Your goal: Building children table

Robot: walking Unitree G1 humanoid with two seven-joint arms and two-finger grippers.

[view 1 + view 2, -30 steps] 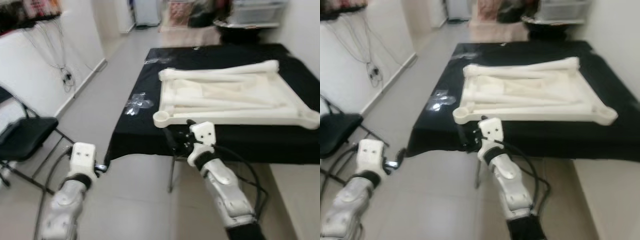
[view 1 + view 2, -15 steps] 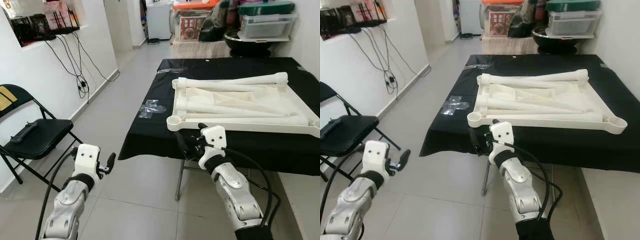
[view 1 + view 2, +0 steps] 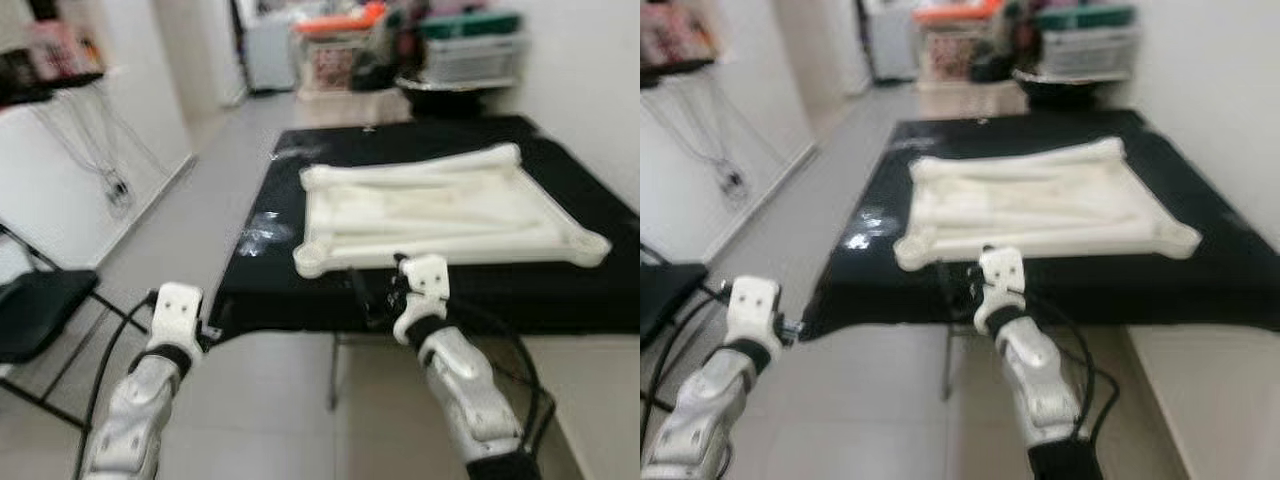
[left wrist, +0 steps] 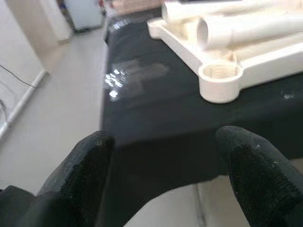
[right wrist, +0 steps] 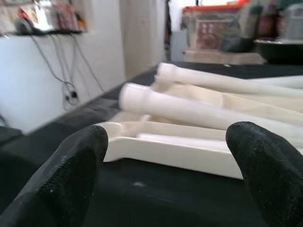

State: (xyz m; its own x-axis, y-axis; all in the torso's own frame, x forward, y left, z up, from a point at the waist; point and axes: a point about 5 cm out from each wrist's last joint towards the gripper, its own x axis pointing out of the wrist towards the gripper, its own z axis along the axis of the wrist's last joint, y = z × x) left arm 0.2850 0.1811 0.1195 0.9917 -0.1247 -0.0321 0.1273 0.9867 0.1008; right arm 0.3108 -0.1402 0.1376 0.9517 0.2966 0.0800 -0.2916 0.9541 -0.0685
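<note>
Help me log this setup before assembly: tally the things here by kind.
White tabletop: 1
Black-draped table: 1
Folding chair: 1
Grippers: 2, left gripper, right gripper
Total: 5; the loose legs are too blurred to count.

home interior, plain room used for storage and work. pale tiled floor (image 3: 270,400), white walls. black folding chair (image 3: 35,315) by left wall, cables (image 3: 110,170) dangling from wall shelf (image 3: 50,85). table under black cloth (image 3: 300,290). far end: stacked plastic storage bins (image 3: 470,45), boxes, white appliance (image 3: 265,50), blurred.
</note>
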